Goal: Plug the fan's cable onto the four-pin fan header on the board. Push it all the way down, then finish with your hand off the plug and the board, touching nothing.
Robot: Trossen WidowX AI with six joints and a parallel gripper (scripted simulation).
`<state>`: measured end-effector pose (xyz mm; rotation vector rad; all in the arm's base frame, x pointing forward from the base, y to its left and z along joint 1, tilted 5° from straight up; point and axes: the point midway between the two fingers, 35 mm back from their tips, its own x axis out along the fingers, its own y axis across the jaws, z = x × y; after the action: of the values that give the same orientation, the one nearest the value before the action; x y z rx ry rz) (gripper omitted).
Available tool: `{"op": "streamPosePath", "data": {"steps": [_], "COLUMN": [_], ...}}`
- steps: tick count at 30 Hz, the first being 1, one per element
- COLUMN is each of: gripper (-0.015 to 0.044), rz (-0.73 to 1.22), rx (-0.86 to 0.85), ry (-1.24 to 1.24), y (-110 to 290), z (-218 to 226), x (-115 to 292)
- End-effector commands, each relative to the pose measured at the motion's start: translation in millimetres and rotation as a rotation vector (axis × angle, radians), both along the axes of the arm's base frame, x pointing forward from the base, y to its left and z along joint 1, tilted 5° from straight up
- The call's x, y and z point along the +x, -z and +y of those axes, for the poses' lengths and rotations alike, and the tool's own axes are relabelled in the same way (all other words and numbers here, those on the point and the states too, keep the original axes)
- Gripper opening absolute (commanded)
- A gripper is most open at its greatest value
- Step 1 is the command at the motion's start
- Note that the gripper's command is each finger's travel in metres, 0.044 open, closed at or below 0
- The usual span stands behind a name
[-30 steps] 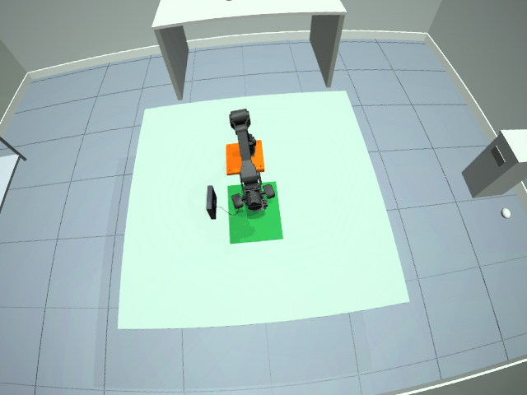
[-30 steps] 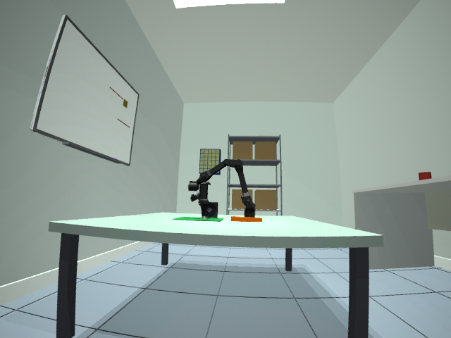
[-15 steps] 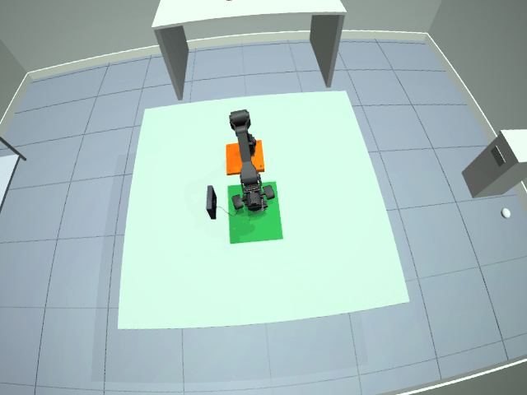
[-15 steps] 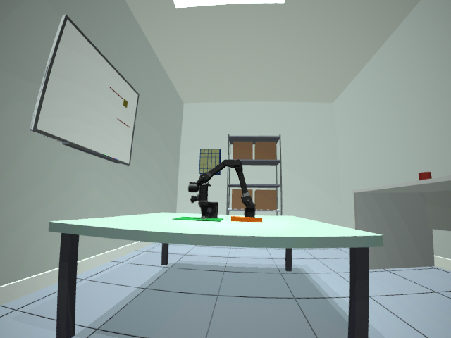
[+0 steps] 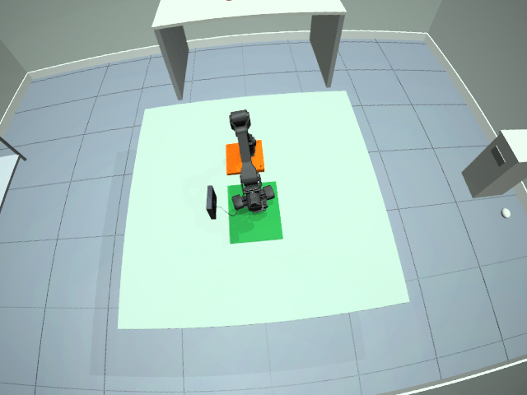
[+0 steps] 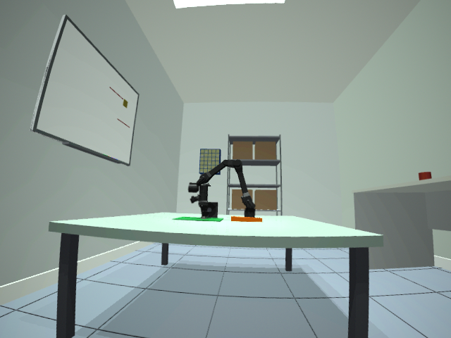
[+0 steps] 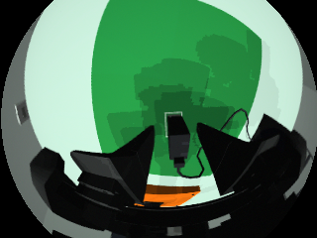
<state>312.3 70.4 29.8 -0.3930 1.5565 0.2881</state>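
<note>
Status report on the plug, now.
Gripper open, fingers either side of plug, gap visible. Plug upright on green board, cable trailing. Nothing in the way.
</note>
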Motion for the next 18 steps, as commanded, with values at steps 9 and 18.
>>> {"op": "streamPosePath", "data": {"steps": [9, 18], "gripper": [0.0260, 0.0260], "rz": [-0.001, -0.006], "rx": [0.000, 0.007], "ry": [-0.006, -0.006], "y": [-55, -56], "z": [4, 70], "x": [0, 50]}}
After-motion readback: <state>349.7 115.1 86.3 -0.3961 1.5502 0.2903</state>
